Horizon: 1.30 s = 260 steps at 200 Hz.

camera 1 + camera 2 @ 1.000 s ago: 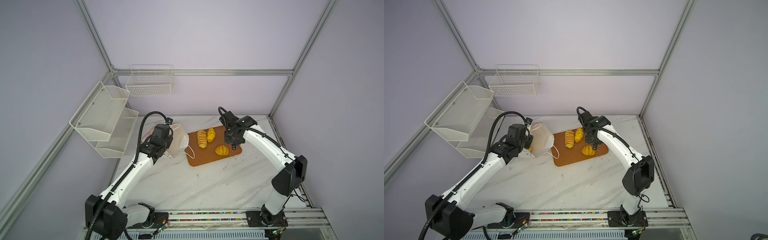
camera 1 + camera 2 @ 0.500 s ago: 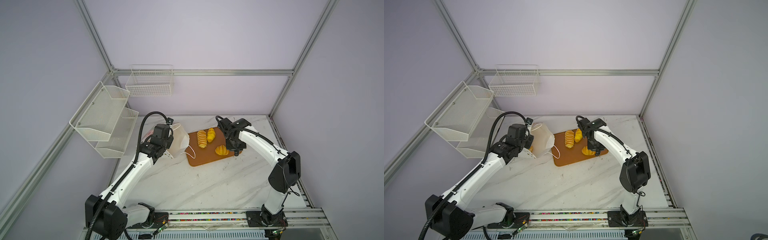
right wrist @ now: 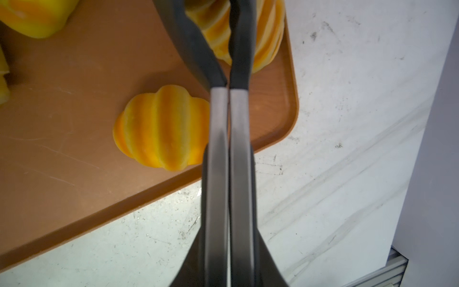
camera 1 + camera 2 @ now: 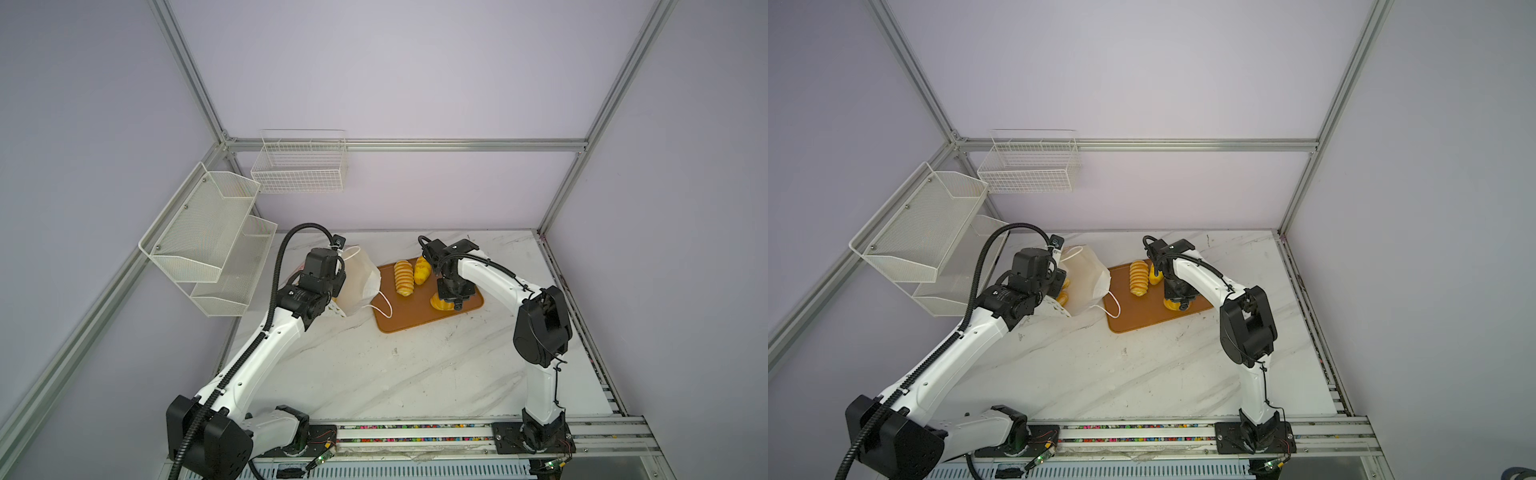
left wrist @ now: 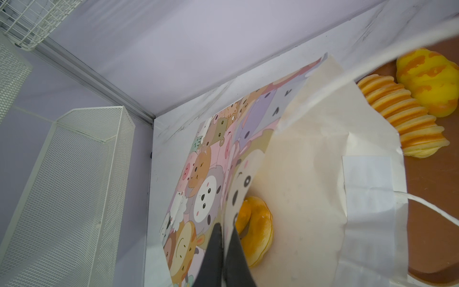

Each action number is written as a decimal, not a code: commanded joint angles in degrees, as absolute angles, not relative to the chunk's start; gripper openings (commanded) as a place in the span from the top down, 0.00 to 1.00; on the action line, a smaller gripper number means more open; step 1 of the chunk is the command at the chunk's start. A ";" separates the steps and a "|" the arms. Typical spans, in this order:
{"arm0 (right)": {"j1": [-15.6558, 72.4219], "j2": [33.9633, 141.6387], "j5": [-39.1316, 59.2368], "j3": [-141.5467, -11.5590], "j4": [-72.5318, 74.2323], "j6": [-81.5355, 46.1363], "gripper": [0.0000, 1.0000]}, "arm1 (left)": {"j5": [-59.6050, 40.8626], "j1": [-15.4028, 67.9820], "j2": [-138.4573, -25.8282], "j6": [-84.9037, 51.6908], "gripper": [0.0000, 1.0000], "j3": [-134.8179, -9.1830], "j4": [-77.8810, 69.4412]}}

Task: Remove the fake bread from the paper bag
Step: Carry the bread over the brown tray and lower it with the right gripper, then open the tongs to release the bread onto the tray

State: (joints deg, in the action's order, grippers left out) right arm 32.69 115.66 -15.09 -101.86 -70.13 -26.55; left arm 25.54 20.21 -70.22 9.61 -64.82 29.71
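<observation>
Starting at the left, I am losing much of the white paper bag (image 4: pixel 360 277) with its pastel cartoon print behind the left arm in both top views. Only two golden pieces of fake bread (image 4: pixel 1064 285) are peeking past that arm, and I cannot make out their shapes. The left gripper (image 5: pixel 225 227) is pressing its dark fingers together on the rim of the bag's printed wall, and the mouth is gaping toward the wrist camera. A glossy golden ring doughnut (image 5: pixel 258 231) is lying inside on the plain white lining, just beside those fingers. The bag's far side and one white cord handle (image 4: pixel 384 307) are overlapping the left end of the flat orange-brown tray (image 4: pixel 415 318), which is sitting on the white marble-patterned table (image 4: pixel 374 374).

On the tray, a long closely ridged golden roll (image 4: pixel 404 277) is lying against a smoother yellow roll blotched with orange (image 4: pixel 422 270). Further right, the right gripper (image 4: pixel 455 301) is hanging over the tray's right end, hiding most of what is beneath it in the top views. In its wrist view the fingertips are running out of frame. The slim grey-and-black fingers are clamping a plump ridged yellow-orange bun (image 3: pixel 267 32), while a second small ridged bun (image 3: pixel 161 129) is lying on the tray just beside them, near the rim.
</observation>
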 commanded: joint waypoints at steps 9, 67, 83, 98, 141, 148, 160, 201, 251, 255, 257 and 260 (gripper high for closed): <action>31.23 117.41 -10.39 -102.27 -68.74 -25.06 0.98 | 26.12 19.69 -67.83 9.49 1.00 -64.39 27.22; 30.73 117.27 -7.34 -102.68 -66.23 -24.77 0.75 | 26.16 19.52 -68.02 9.68 1.00 -64.46 27.07; 30.69 116.69 -6.80 -103.20 -66.12 -24.71 0.68 | 26.21 19.44 -67.98 9.72 1.00 -64.44 27.07; 30.68 115.96 -6.13 -103.70 -66.02 -24.70 0.66 | 26.21 19.42 -68.02 9.67 1.00 -64.43 27.07; 30.75 113.94 -4.24 -103.81 -65.78 -24.70 0.63 | 26.37 19.33 -67.95 9.76 1.00 -64.38 27.18; 30.73 113.73 -3.92 -103.62 -65.68 -24.70 0.62 | 26.41 19.34 -68.02 9.76 1.00 -64.40 27.07; 30.68 113.33 -3.54 -103.71 -65.59 -24.78 0.59 | 26.37 19.32 -68.04 9.76 1.00 -64.40 27.07; 30.71 112.18 -2.01 -105.30 -65.24 -24.76 0.59 | 26.19 19.29 -68.44 9.76 1.00 -64.56 26.98; 30.71 111.70 -1.05 -107.36 -65.32 -24.65 0.57 | 26.06 19.18 -68.56 9.55 1.00 -64.65 27.07; 30.68 111.79 -1.04 -107.43 -65.39 -24.61 0.56 | 26.02 19.15 -68.52 9.64 1.00 -64.61 27.11; 30.67 111.79 -0.99 -107.50 -65.39 -24.57 0.56 | 26.02 19.20 -68.55 9.64 1.00 -64.67 27.08; 30.67 111.87 -0.97 -107.57 -65.35 -24.53 0.56 | 26.04 19.23 -68.54 9.60 1.00 -64.64 27.12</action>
State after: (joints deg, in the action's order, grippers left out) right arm 30.85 113.93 -1.83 -105.80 -65.14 -24.95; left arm 25.74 19.88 -69.60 10.02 -64.79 29.61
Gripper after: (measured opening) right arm 0.437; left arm 0.049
